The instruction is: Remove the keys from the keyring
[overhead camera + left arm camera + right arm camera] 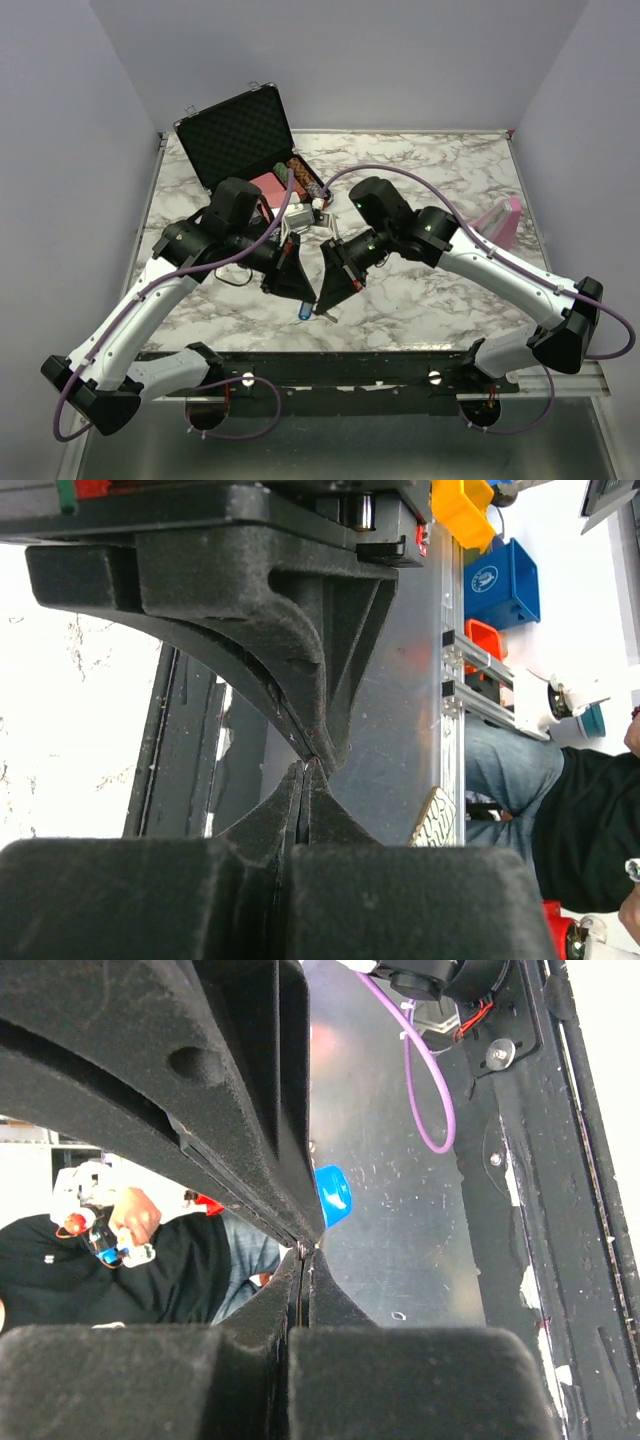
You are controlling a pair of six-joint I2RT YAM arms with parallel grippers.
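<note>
The keys (304,311) show as a bright blue, rounded piece at the centre of the overhead view, the thin silvery metal next to it, near the lower edge of the marble-veined tabletop (400,312). Just above it the matte black, wedge-shaped left claw (312,760) and right claw (303,1248) meet tip to tip, each pressed fully closed

An open black case (237,135) stands at the far left corner of the marble table (450,165), poker chips (305,180) inside it. A pink object (503,222) lies at the right edge.
</note>
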